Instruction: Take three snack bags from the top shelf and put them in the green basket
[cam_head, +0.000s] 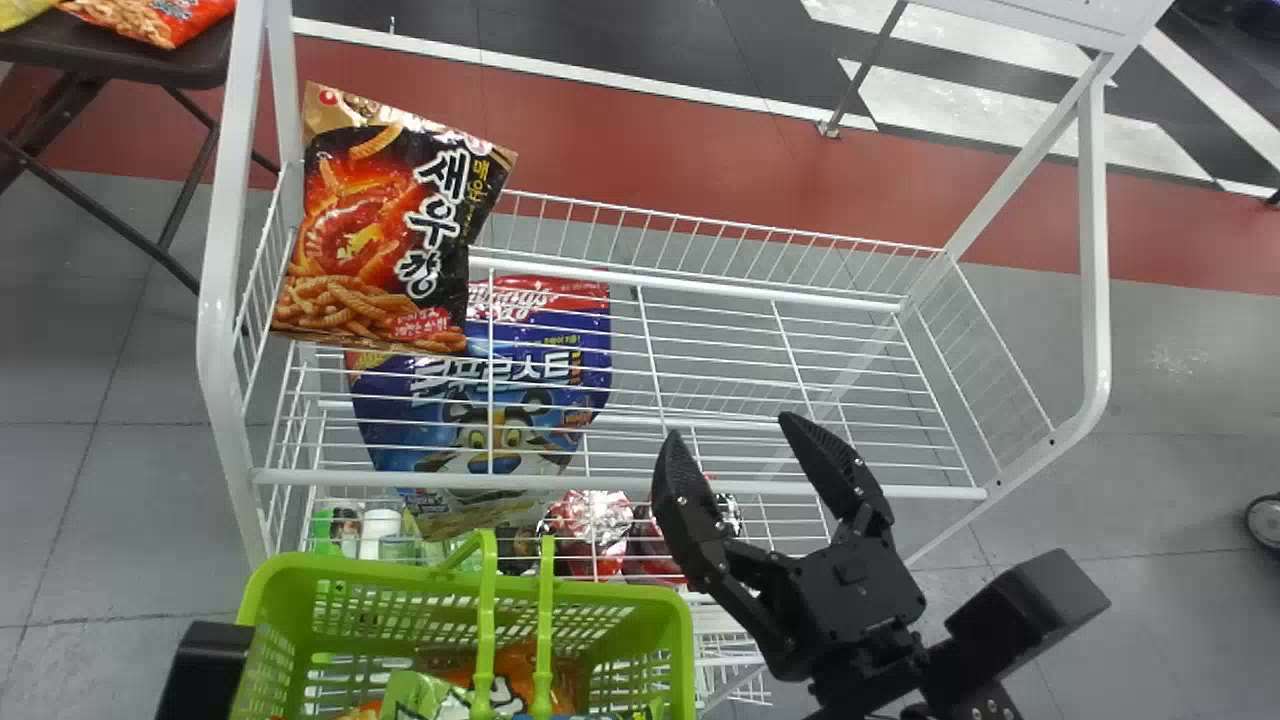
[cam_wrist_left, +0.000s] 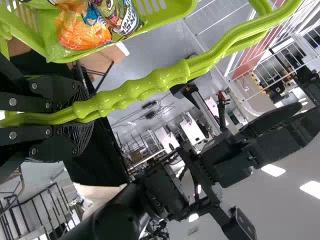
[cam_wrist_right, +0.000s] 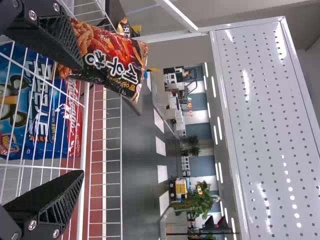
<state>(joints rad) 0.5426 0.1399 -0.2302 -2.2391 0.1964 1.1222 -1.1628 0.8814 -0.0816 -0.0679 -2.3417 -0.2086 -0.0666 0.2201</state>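
Reach left and farther with right gripper, spread wide, empty, for 1 snack bag at left end of top shelf; long axis probably upright, tilt unclear. Basket handle in left gripper.

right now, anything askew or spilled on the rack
Slightly: the black-and-red snack bag tilts at the left end of the top shelf, out of line with its rails. No spill visible.
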